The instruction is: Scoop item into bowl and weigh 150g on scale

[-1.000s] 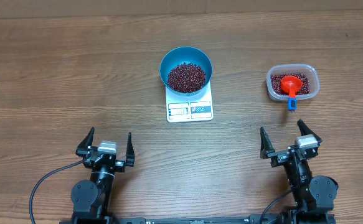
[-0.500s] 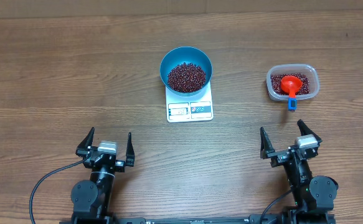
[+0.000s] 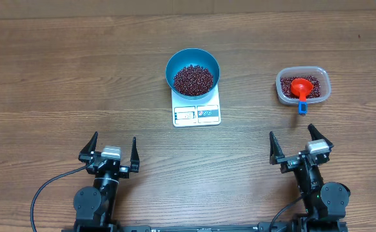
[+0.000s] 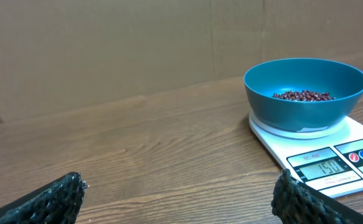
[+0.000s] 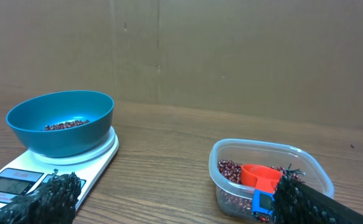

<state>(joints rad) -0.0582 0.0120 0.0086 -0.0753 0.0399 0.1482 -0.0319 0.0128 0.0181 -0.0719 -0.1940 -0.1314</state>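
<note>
We find the left pincer (image 3: 113, 143) and right pincer (image 3: 293, 142) both wide open, holding nothing, at the near edge of the desk (image 3: 59, 77). The beans (image 3: 193, 78) lie in the blue bowl (image 3: 172, 64) on the scale (image 3: 197, 115), farther off, well apart from both, roughly between them.

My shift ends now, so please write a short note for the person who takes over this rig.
Left claw: open, empty, far from the scale.
Right claw: the same.
The bowl of beans sits on the scale; the display seems to read 150.
The scoop lies in the clear tub with spare beans.
Scooping looks done; only confirm the reading.
</note>
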